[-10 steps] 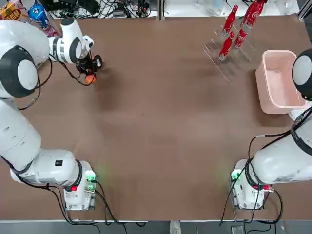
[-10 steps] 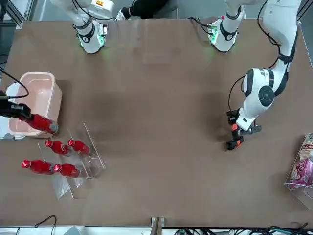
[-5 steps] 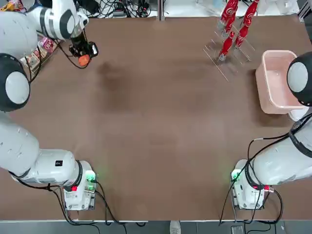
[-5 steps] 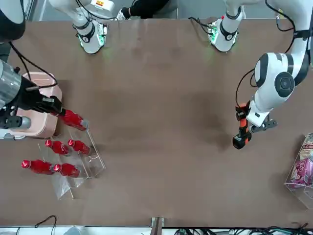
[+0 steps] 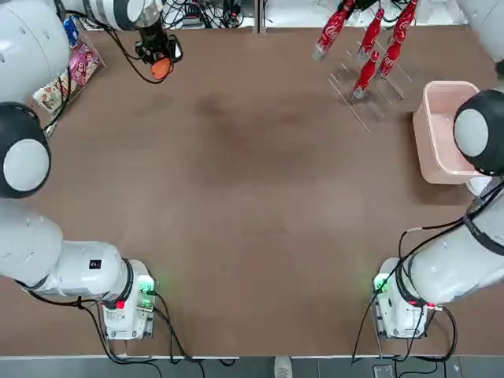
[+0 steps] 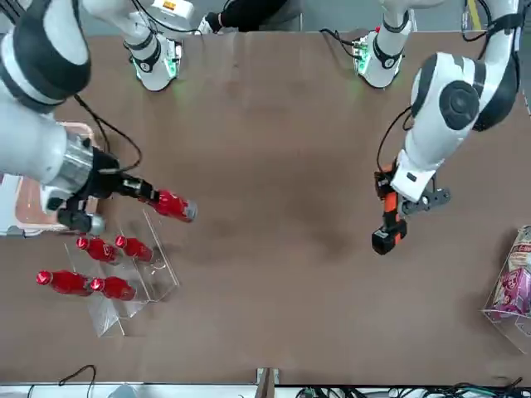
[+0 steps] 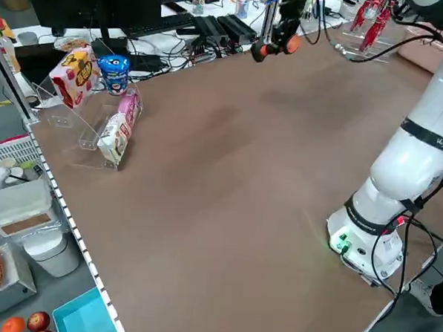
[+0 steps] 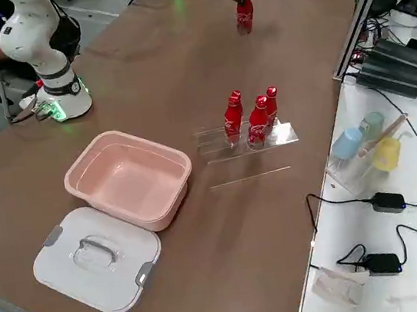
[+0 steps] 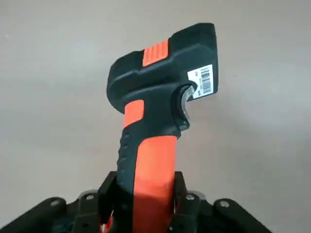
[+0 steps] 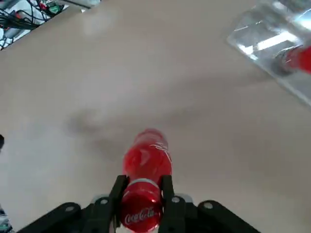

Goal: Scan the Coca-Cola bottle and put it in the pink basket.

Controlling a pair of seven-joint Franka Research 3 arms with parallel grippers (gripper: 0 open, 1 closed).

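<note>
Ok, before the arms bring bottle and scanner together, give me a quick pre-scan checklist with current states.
1. Right gripper shut on the Coca-Cola bottle: ok, held in the air beside the rack.
2. Left gripper shut on the scanner handle: ok.
3. Bottle within scanning range: not ok, they are well apart across the table.
4. Scanner window facing the bottle: cannot tell.
5. Pink basket ready to receive: ok, open and empty, its lid lying beside it.
6. Other bottles undisturbed: ok, upright in the clear rack.
</note>
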